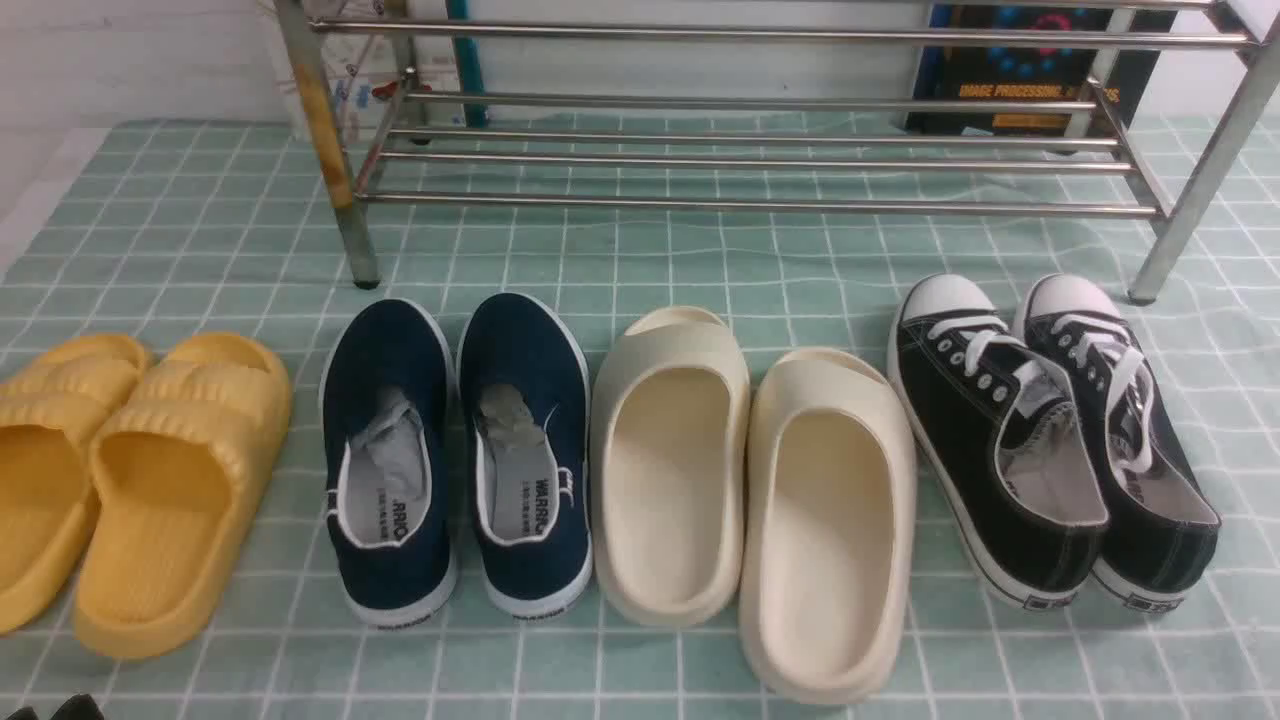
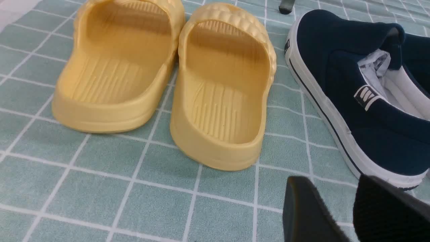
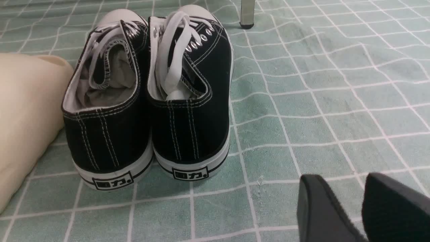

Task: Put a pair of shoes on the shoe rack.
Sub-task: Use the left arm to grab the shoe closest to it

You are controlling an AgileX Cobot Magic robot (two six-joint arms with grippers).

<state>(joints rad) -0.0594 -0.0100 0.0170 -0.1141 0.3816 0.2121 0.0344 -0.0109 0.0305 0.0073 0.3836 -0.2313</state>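
Note:
The pair of navy-blue slip-on shoes stands side by side on the green checked cloth, toes toward the rack: one shoe [image 1: 388,450] and its mate [image 1: 525,440]. The silver shoe rack [image 1: 740,205] stands behind them with bare bars. In the left wrist view one navy shoe [image 2: 356,111] lies just beyond my left gripper [image 2: 334,183], which is open and empty, low over the cloth by the shoe's heel. My right gripper [image 3: 344,181] is open and empty over bare cloth, to the right of the black sneakers. Only a dark tip of the left gripper [image 1: 60,708] shows in the front view.
Yellow slides [image 1: 150,480] lie left of the navy shoes, also in the left wrist view [image 2: 221,90]. Cream slides [image 1: 750,480] sit in the middle. Black lace-up sneakers [image 1: 1050,440] are at the right, also in the right wrist view [image 3: 151,101]. A rack leg [image 3: 247,13] stands beyond them.

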